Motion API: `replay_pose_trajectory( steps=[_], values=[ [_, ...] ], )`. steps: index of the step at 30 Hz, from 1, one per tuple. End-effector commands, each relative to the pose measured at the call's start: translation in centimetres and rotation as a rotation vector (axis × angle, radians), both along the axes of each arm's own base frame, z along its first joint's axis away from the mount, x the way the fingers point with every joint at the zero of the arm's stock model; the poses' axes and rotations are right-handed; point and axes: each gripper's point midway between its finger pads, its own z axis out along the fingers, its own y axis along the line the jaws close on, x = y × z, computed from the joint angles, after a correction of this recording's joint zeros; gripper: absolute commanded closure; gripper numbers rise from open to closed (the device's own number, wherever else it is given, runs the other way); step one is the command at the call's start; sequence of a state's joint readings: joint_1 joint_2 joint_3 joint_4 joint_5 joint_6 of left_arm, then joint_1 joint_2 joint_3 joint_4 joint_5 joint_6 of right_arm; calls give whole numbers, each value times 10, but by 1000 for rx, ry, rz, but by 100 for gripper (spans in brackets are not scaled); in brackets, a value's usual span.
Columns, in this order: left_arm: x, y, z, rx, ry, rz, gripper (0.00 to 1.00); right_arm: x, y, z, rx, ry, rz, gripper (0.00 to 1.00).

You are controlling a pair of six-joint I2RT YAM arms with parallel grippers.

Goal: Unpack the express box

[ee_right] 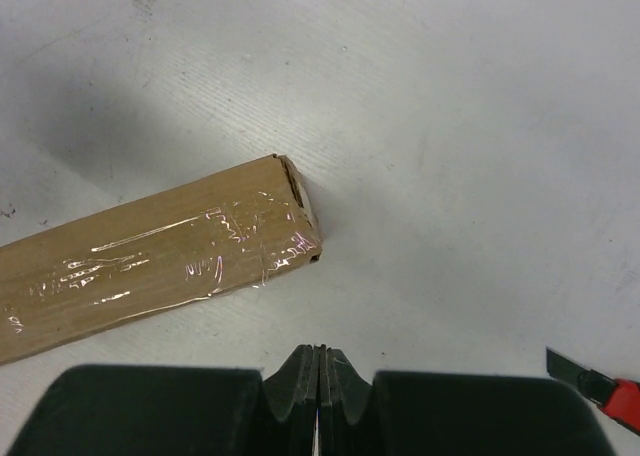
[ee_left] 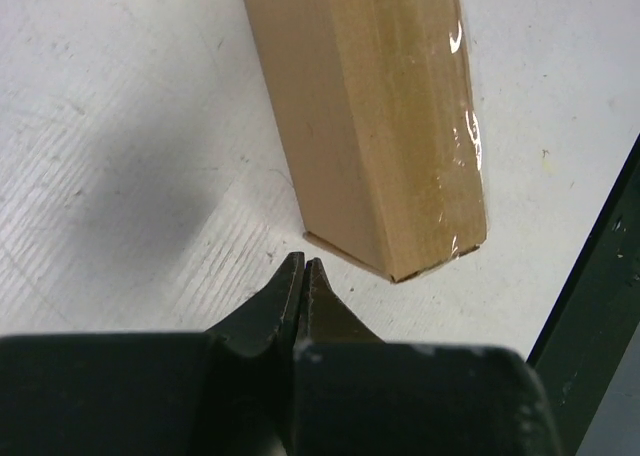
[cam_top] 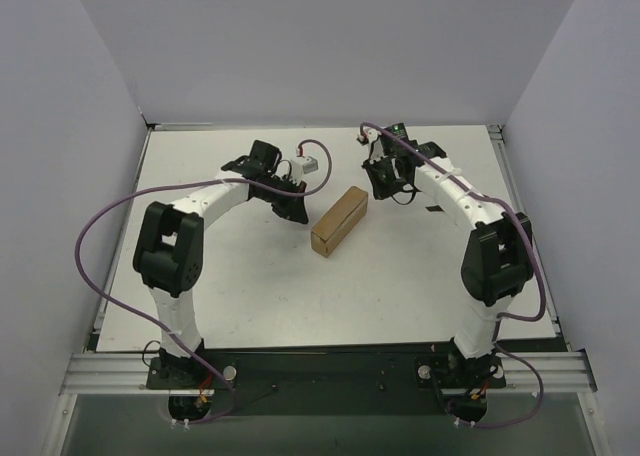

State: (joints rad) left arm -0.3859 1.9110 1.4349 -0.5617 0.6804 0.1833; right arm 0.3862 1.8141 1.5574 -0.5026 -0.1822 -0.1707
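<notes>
The express box (cam_top: 338, 221) is a long brown carton with shiny clear tape. It lies closed on the white table, slanted, between the two arms. My left gripper (cam_top: 296, 212) is shut and empty just left of it. In the left wrist view its tips (ee_left: 304, 263) sit just short of the box's near corner (ee_left: 380, 126), apart from it. My right gripper (cam_top: 386, 189) is shut and empty to the right of the box's far end. In the right wrist view its tips (ee_right: 318, 352) are a little away from the taped end (ee_right: 150, 271).
A red-and-black utility knife (ee_right: 600, 384) lies on the table at the lower right of the right wrist view. The table's dark edge (ee_left: 600, 306) shows in the left wrist view. Grey walls close in the back and sides. Purple cables loop off both arms.
</notes>
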Motion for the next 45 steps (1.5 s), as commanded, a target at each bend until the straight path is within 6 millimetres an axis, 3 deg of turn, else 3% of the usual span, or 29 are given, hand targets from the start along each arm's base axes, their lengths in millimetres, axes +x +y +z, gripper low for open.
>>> replay_pose_trajectory(
  steps=[1,4,12,17,19,23,24,25,27,28,29,31,32,36,40,45],
  values=[
    [12,-31,21,-76,-83,-83,99,-3,5,-20,1,67,-34,100],
    [4,-36,17,-51,-94,-138,99,4,18,-30,-4,82,-20,100],
    [-10,-21,15,-12,-106,-140,91,19,57,-21,39,44,24,100],
    [-10,11,25,22,-103,-89,82,15,48,-21,-2,29,16,100],
    [-2,21,44,6,-151,-68,82,15,41,-11,-9,5,8,100],
    [14,7,89,-78,-277,-76,84,11,33,1,-8,-24,-1,100],
    [18,2,89,-88,-275,-79,89,10,32,2,-10,-25,-2,100],
    [25,-6,102,-109,-306,-92,92,10,31,6,-6,-34,-4,100],
    [30,-21,95,-118,-289,-117,97,11,27,10,-6,-45,-11,100],
    [35,-29,103,-140,-304,-131,99,12,26,11,-6,-46,-14,100],
    [35,-40,95,-146,-282,-148,100,14,24,12,-9,-53,-20,100],
    [39,-54,99,-164,-297,-170,100,17,19,15,-16,-66,-33,100],
    [35,-66,89,-161,-279,-195,100,18,15,16,-18,-67,-44,100],
    [31,-84,69,-152,-248,-230,100,18,5,18,-24,-73,-64,100],
    [27,-79,47,-119,-206,-219,100,12,0,16,-29,-65,-67,100],
    [22,-47,11,-44,-128,-145,100,8,-2,12,-32,-54,-64,100]
  ],
)
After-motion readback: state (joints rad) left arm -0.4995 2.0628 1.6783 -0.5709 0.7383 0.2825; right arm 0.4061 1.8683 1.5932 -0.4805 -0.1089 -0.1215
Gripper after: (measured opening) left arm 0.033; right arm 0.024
